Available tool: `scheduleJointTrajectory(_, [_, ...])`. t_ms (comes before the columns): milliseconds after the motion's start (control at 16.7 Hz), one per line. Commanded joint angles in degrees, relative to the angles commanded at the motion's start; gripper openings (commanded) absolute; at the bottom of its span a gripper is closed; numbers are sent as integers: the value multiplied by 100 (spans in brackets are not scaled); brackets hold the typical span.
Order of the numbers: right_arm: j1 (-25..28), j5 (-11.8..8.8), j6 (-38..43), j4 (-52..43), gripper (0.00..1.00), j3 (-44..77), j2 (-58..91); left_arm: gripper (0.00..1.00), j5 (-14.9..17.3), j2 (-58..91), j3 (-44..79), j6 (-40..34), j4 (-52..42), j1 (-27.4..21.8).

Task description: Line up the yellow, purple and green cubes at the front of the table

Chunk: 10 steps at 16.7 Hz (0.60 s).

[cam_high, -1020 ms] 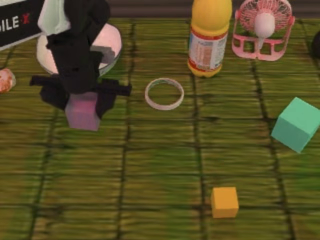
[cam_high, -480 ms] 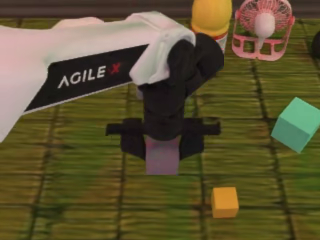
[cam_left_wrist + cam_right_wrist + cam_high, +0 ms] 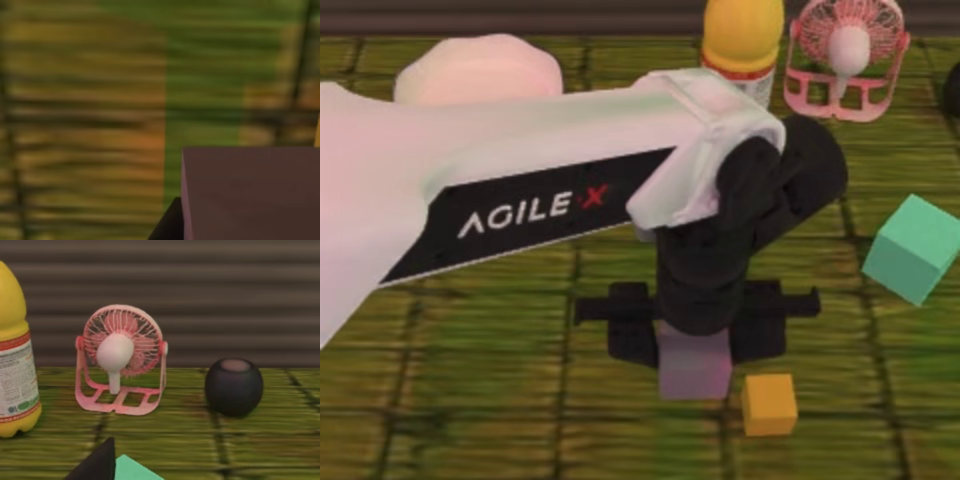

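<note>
1. left arm reaches from the top view's left across the table (image 3: pixel 470 420); left gripper (image 3: pixel 697 345) sits low over the front centre, fingers clenched on the purple cube (image 3: pixel 695 365).
2. purple cube is just left of the yellow cube (image 3: pixel 768 404), very near it; contact between them cannot be told.
3. left wrist view: purple cube (image 3: pixel 250 192) fills the lower corner, slatted table (image 3: pixel 85 110) behind it.
4. green cube (image 3: pixel 912 249) lies at the right edge, well apart from the other two, tilted to the slat lines.
5. right gripper not seen from above; right wrist view shows a dark fingertip (image 3: pixel 97 462) beside a sliver of green cube (image 3: pixel 135 470); finger state cannot be told.
6. back of table: yellow bottle (image 3: pixel 744 45), pink fan (image 3: pixel 848 55), dark round object (image 3: pixel 233 386).
</note>
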Motion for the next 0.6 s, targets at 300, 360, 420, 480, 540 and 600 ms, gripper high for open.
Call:
scheduleJointTrajectory(300, [0,0,0,0,100,0,0,0,12,121,-271,32,400,7])
scheduleJointTrajectory(360, [0,0,0,0,100,0,0,0,12,173,-413,36,596,0])
scheduleJointTrajectory(420, [0,0,0,0,100,0,0,0,11,229,-563,35,806,-3])
scheduleJointTrajectory(480, [0,0,0,0,100,0,0,0,9,284,-710,29,1015,-2])
scheduleJointTrajectory(540, [0,0,0,0,100,0,0,0,7,336,-843,21,1203,1])
scheduleJointTrajectory(600, [0,0,0,0,100,0,0,0,5,379,-949,14,1347,2])
